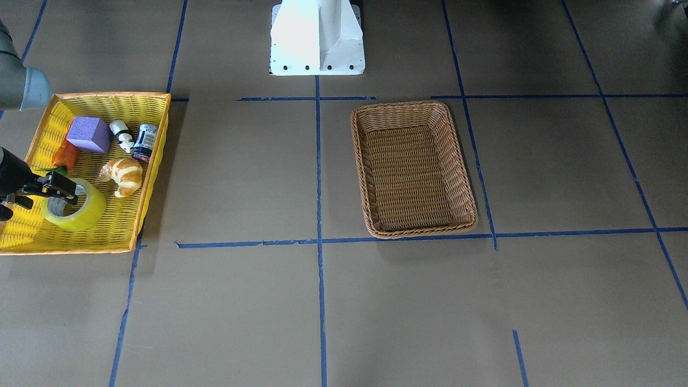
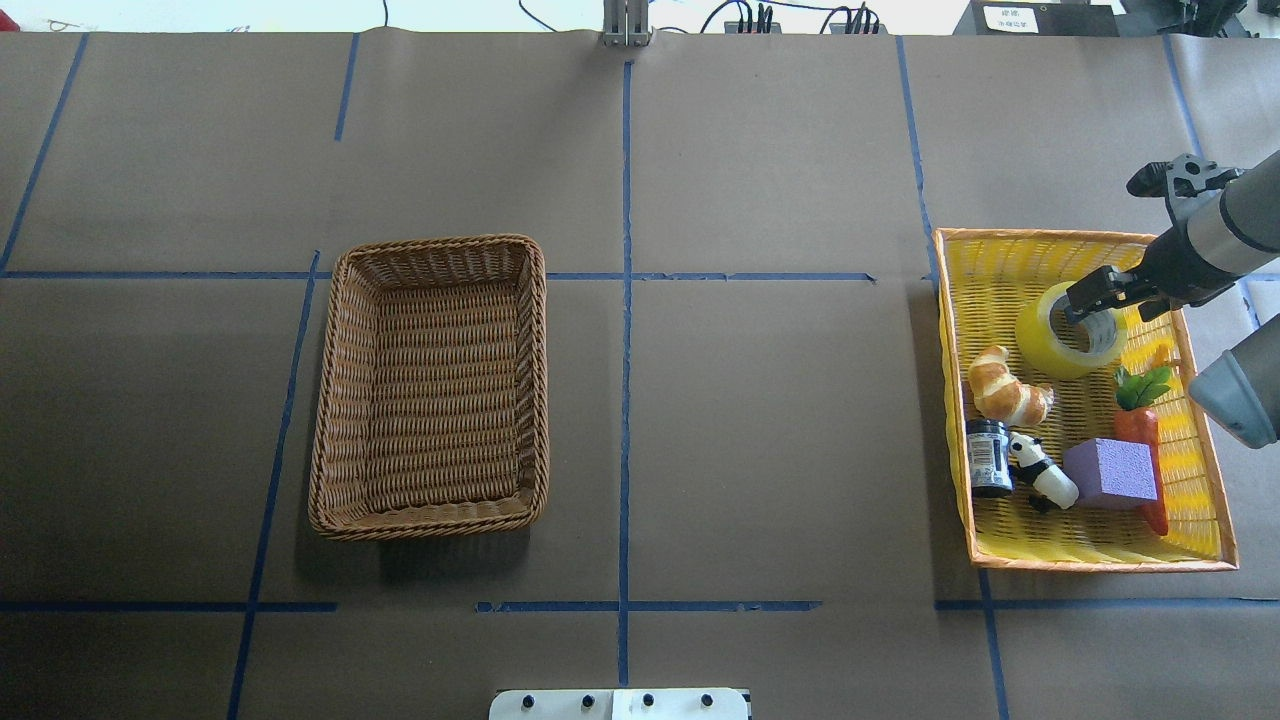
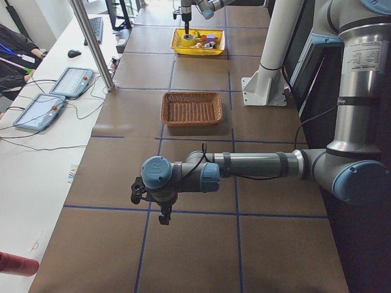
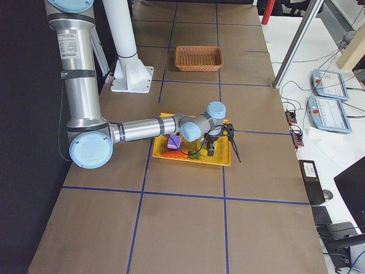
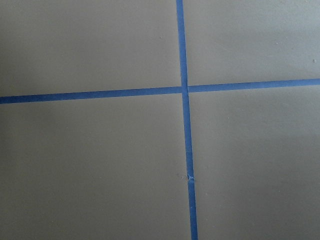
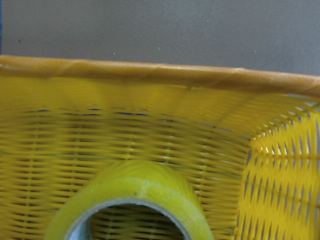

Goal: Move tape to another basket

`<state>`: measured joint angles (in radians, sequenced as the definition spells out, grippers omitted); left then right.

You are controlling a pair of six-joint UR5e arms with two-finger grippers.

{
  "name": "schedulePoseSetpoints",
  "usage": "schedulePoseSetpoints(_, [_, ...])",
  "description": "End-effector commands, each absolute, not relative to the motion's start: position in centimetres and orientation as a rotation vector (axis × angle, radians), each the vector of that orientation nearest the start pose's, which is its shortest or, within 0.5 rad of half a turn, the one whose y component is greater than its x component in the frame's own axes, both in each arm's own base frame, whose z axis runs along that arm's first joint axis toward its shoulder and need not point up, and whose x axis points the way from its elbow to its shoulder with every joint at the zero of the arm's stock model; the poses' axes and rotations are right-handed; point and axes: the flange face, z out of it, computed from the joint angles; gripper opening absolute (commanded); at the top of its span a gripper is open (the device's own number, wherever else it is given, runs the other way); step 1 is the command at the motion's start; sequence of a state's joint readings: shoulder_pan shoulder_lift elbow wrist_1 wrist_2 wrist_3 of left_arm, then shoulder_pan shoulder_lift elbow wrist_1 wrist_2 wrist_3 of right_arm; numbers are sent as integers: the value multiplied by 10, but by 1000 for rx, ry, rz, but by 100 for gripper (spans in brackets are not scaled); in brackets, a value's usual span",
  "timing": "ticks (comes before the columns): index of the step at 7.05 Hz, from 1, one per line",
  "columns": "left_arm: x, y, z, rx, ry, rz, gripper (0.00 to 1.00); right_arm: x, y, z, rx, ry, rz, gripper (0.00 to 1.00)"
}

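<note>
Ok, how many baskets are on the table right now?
2. A rectangular brown woven wicker basket lies left of centre in the overhead view, empty; a bright yellow basket with an orange rim lies at the far right. None seems hidden.

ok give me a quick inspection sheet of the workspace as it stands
surface: brown paper table with blue grid lines
job's things: tape in the yellow basket's far end; wicker basket mid-table, nothing in it
clutter: croissant, can, panda, purple block, carrot, all in the yellow basket
grippers: right hand at the tape's rim, open; left hand over bare table, open
cables: black leads at the table's far edge
surroundings: two pendants and a person at the side bench
</note>
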<state>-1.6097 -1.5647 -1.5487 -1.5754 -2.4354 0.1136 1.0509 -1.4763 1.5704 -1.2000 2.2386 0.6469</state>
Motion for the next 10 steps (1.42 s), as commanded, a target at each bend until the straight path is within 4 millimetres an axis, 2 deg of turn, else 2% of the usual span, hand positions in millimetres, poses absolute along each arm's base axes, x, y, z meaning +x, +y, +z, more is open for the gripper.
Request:
schedulePoseSetpoints(1, [-76, -486, 665, 46, 863, 63, 100, -213, -517, 588, -9, -779, -28, 100])
schedulePoseSetpoints(2, [-76, -486, 665, 44, 863, 61, 100, -213, -517, 589, -11, -778, -26, 99])
schedulePoseSetpoints(3, [-76, -486, 664, 46, 864, 61, 100, -214, -516, 589, -14, -778, -23, 80])
schedulePoseSetpoints(4, [-76, -486, 663, 48, 864, 62, 100, -212, -516, 593, -10, -770, -24, 40])
schedulePoseSetpoints(6, [-76, -486, 662, 50, 866, 63, 100, -211, -518, 593, 5, -750, -16, 5])
schedulePoseSetpoints(8, [-77, -486, 661, 52, 865, 62, 100, -212, -518, 586, 8, -764, -19, 0])
schedulePoseSetpoints(9, [-77, -486, 661, 54, 865, 63, 100, -207, -521, 575, 24, -779, -16, 0])
schedulePoseSetpoints(10, [-77, -487, 657, 59, 865, 66, 100, -193, -525, 561, 43, -809, -1, 0])
